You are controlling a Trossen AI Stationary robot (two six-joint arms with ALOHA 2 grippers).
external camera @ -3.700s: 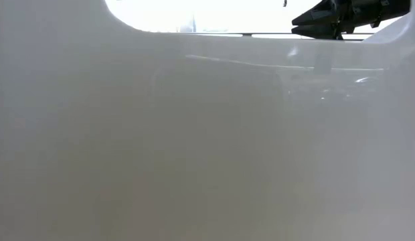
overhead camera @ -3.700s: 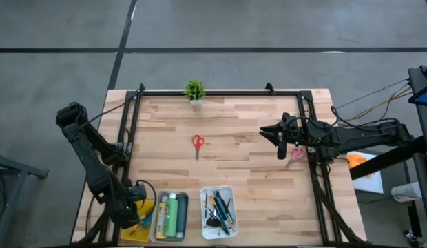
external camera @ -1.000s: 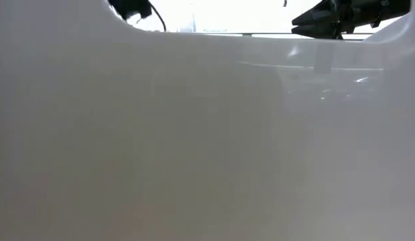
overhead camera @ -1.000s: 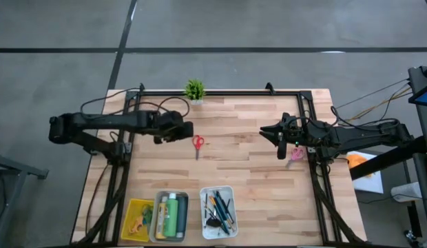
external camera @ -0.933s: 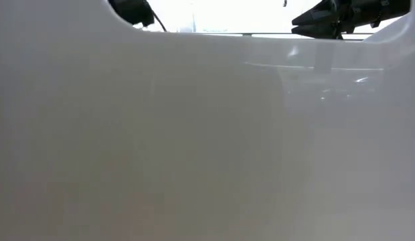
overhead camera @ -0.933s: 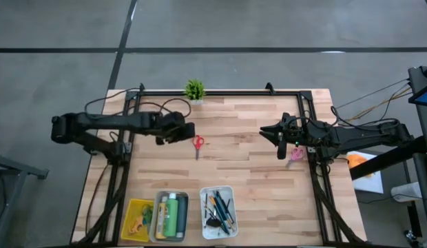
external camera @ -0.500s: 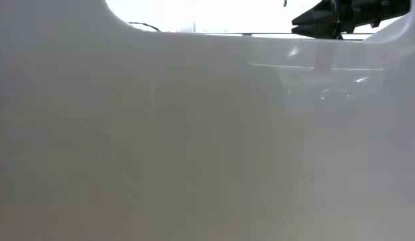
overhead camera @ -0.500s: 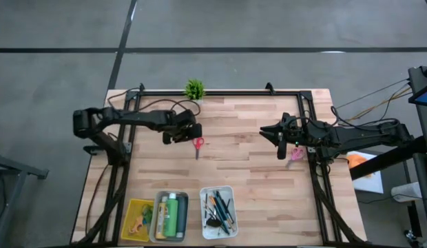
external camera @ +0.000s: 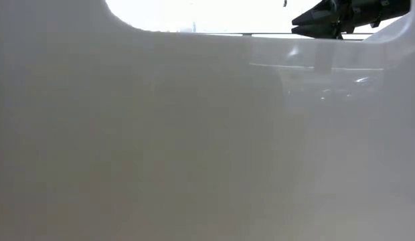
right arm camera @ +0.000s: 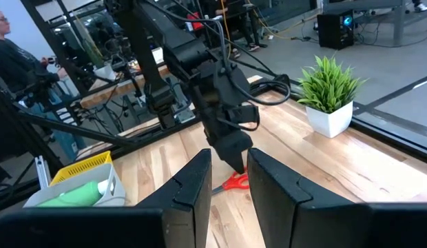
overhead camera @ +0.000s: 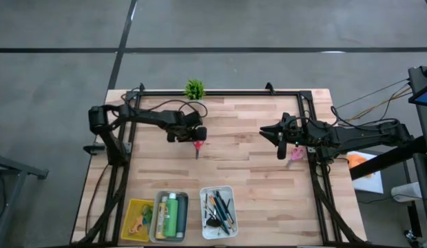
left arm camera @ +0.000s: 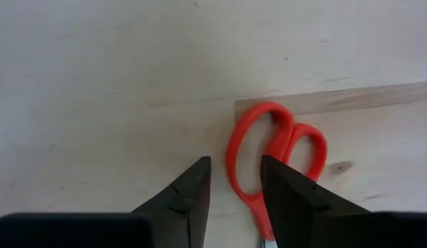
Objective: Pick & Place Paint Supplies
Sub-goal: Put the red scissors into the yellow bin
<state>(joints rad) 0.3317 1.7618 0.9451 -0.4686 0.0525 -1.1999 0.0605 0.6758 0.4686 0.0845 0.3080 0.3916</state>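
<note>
Nearby, potted plant [overhead camera: 194,89] behind red scissors [overhead camera: 198,145].

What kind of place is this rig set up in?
Likely a robotics lab or workshop: bare grey concrete floor around the black-framed wooden table, cluttered workbenches with cables behind it, and a black computer tower on the floor.

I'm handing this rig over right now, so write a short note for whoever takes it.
Left gripper: open, over the red scissors mid-table, nothing held.
Right gripper: waiting near the right edge, empty; pink scissors lie beside it.
Done: bottles in the grey tray, brushes and pencils in the white tray, items in the yellow tray.
Left: red and pink scissors.
</note>
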